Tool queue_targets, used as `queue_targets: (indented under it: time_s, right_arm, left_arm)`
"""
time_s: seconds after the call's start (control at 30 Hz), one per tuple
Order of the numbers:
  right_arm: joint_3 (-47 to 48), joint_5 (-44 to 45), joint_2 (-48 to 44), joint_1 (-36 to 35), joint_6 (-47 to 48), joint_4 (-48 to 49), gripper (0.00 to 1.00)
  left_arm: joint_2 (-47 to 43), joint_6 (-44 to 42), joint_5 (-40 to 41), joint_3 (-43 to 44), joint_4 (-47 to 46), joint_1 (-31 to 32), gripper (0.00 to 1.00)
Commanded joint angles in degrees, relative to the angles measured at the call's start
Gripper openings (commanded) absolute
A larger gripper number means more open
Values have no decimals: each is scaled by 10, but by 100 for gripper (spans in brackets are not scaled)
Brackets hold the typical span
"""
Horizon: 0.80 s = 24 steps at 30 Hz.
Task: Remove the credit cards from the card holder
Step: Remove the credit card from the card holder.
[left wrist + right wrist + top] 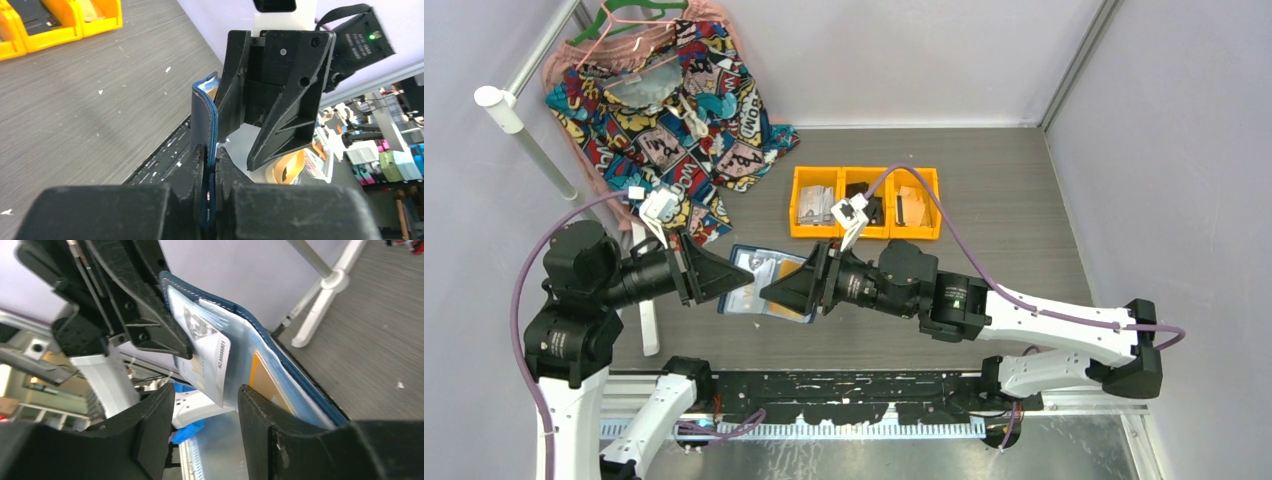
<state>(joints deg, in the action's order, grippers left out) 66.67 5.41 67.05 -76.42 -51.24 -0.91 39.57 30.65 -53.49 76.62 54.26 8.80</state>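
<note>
top view / holder: navy-blue leather-like bifold card holder is held up between the two arms, on the near side of the row of yellow plastic bins.
top view / left claw: left gripper sits at the holder's left edge. Can't read the grip from here.
top view / right claw: right gripper is at the holder's right half. Its fingers cover part of the pockets.
left wrist / grip: left jaws are clamped together on the holder's navy edge. The holder stands on edge above them.
left wrist / hidden: pockets face away, and the right gripper's body just beyond the holder blocks the rest.
right wrist / cards: pale printed rectangular card sticks partway out of the holder's clear pocket. Tan-orange flat card is seated in the pocket beside it.
right wrist / claw: right jaws are apart with the pale card's free corner between them. No contact visible.
step: my read is first-card extraction. The pale card is started but not free.
next: pinch the exposed end and pull along the pocket line away from the holder. It's thin, so slip is likely.
unclear: total card count, and any pockets behind the fingers.
</note>
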Motion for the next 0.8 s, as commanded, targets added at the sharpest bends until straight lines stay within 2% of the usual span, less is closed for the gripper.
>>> queue_targets:
  time_s: [0.0,0.23,0.37,0.57,0.63,0.77]
  right_arm:
    - [-21,-65,-30,25,-60,88,55]
    - [-53,-129,-24,57,-104,178,51]
    - [-61,-156,-11,62,-122,219,43]
    - [-75,-167,-7,61,-138,266,16]
    - [-78,-168,-8,61,-140,273,8]
    - [-84,-169,-13,61,-142,283,4]
  left_arm:
    - [-2,77,-86,0,-88,-1,0]
    - [0,135,-130,-16,-133,-1,0]
    - [1,146,-139,-17,-144,0,0]
    - [-4,149,-140,-21,-148,-1,22]
    - [-7,152,-145,-24,-148,-1,26]
    - [-10,172,-164,-36,-154,-1,35]
